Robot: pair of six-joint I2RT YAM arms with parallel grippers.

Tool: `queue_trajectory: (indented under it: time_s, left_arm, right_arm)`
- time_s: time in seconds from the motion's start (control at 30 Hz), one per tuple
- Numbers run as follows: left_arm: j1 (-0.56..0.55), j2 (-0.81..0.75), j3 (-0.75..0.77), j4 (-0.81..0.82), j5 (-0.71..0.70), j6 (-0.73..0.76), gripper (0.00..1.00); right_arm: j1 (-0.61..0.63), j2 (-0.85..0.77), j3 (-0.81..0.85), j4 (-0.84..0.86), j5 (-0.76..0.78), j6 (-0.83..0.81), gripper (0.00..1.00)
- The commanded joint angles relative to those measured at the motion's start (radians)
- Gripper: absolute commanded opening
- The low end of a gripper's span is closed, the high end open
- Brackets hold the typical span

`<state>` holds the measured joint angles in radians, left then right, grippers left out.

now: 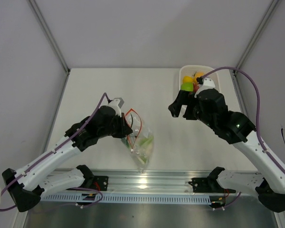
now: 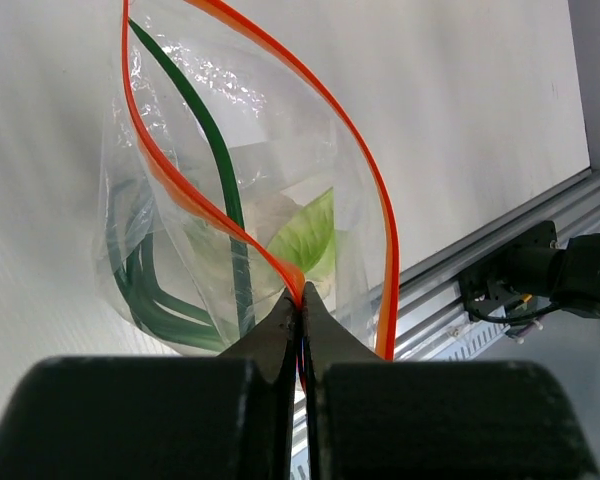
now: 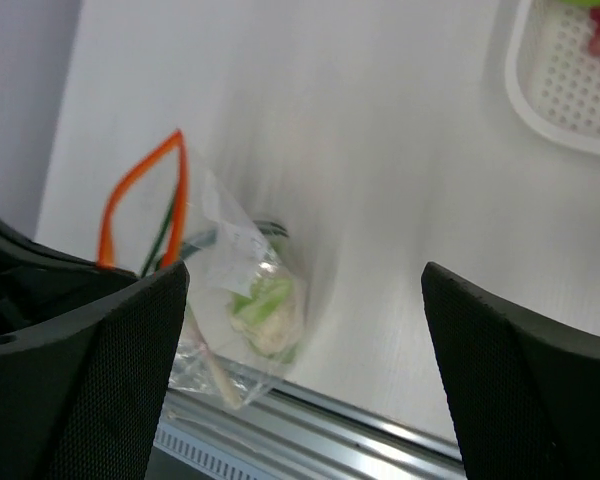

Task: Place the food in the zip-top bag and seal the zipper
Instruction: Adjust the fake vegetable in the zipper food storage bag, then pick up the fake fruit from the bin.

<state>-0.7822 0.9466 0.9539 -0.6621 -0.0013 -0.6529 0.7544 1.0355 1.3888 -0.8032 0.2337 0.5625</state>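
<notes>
Bag [image 1: 143, 145] clear, crinkly; red-orange zipper [image 2: 384, 245] gaping; green stalks [image 2: 223, 165] inside

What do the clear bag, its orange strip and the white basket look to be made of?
The zip-top bag: thin clear plastic film, glossy, going by its crinkles and glints. The zipper: apparently a stiffer red-orange plastic strip, since it holds a smooth curve. The basket: white moulded plastic, matte, probably rigid, with a regular grid of small holes.
</notes>
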Motion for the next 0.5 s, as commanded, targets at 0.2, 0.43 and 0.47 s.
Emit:
queue_trajectory:
  time_s: [0.2, 0.43, 0.47]
  left_arm:
    - [0.018, -0.019, 0.065, -0.093, -0.025, 0.061, 0.0]
    - [0.031, 0.021, 0.106, -0.099, 0.056, 0.082, 0.0]
    - [0.032, 0.027, 0.108, -0.097, 0.064, 0.085, 0.01]
  right_arm:
    - [-0.07, -0.086, -0.211, -0.008, 0.089, -0.036, 1.0]
    - [-0.219, -0.06, -0.257, 0.044, 0.009, -0.075, 1.0]
    - [-0.23, -0.057, -0.255, 0.044, -0.003, -0.082, 0.99]
